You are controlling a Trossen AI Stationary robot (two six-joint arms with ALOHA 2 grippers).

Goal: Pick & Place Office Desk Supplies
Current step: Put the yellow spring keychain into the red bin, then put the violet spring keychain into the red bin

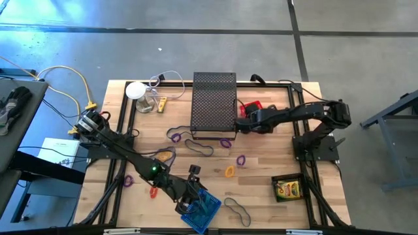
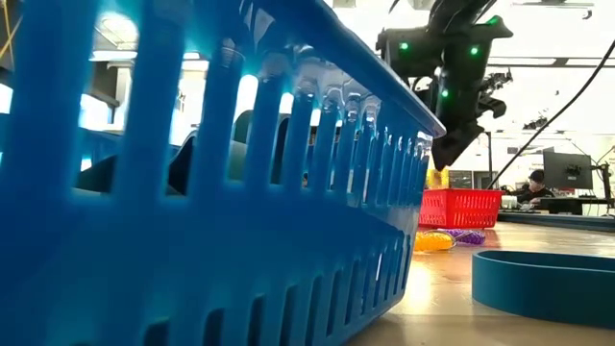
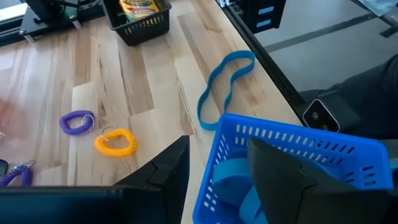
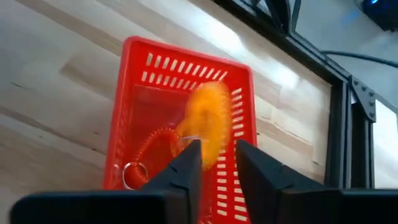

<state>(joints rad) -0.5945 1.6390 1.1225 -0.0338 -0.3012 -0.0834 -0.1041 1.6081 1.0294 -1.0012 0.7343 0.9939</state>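
Orange coil (image 4: 208, 121), blurred, just off the right end effector (image 4: 216, 163) tips, fingers slightly apart, over the red basket (image 4: 134, 93). Red coil (image 4: 152, 146) inside. Left end effector (image 3: 217, 171) apart beside that basket's blue counterpart (image 3: 298, 146). Packet lettering unreadable.

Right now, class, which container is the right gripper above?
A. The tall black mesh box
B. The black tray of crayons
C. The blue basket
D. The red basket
D: the right wrist view shows the right gripper above the red basket, with an orange coil at its fingertips.
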